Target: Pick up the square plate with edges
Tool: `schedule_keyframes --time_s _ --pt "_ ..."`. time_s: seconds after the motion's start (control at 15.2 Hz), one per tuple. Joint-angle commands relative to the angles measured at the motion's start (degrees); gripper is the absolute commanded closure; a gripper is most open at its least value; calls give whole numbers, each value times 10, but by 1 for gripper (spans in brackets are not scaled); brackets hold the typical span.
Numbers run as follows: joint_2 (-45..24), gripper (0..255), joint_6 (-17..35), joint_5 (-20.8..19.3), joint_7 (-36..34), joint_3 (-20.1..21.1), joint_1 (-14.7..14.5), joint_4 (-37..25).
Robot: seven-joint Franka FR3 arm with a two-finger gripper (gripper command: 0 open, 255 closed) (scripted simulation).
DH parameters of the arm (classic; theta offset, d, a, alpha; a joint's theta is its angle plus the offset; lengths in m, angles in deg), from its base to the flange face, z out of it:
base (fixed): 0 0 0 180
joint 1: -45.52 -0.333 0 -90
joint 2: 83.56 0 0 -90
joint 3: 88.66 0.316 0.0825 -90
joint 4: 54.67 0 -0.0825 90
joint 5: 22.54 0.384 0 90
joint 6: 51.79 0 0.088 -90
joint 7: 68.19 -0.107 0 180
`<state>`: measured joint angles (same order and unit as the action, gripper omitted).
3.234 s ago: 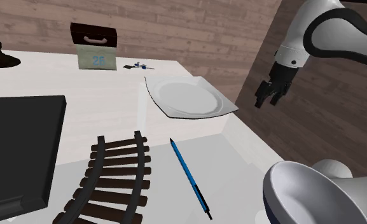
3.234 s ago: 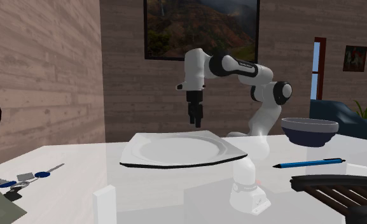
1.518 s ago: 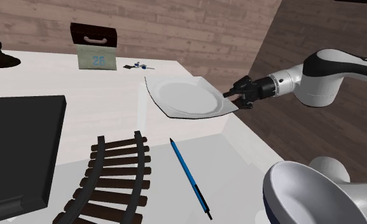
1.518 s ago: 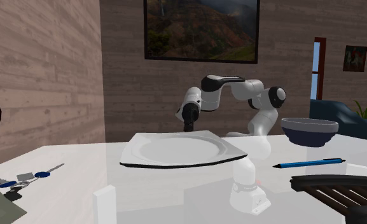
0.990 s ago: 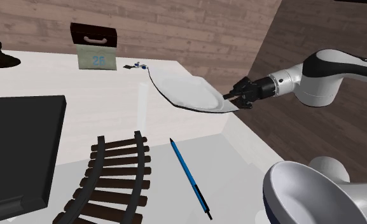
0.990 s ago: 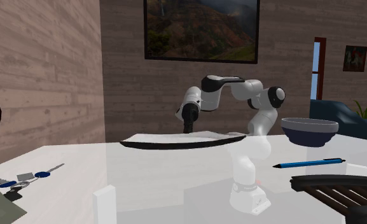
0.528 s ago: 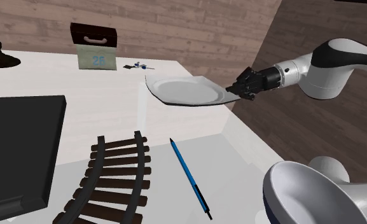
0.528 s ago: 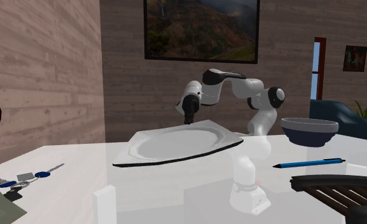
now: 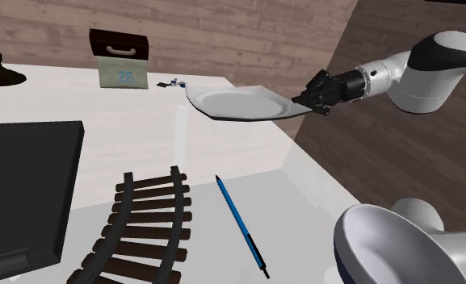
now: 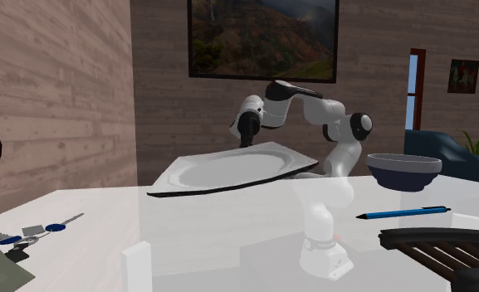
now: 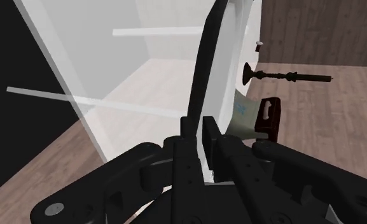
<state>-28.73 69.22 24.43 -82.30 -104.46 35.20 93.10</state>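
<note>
The white bench takes up most of the shoulder view. A black slab sits on its left, and a curved bit of toy track is at the near side. A big bowl is at the near right, by the stand.

The square plate is off the bench, hanging in the air over the far right corner. In the second exterior view it isn't level: the edge away from the arm dips lower.

The hand comes in from the shoulder view's right and is pinching just the plate's right rim. In the wrist view the fingers clamp that thin edge and nothing more.

Smaller stuff on the bench is a blue pen near the middle and some keys at the far side, near the plate's drooping edge.

My worry is that the whole plate hangs off one narrow rim grip. I think any quick swing could make it pivot or slide out and drop on the bench. The low edge could also clip the keys if the arm drops.
</note>
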Motion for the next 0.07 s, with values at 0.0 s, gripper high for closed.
schedule_keyframes --time_s 0.0 --pt "0 255 -2 -1 -4 1 0 -4"
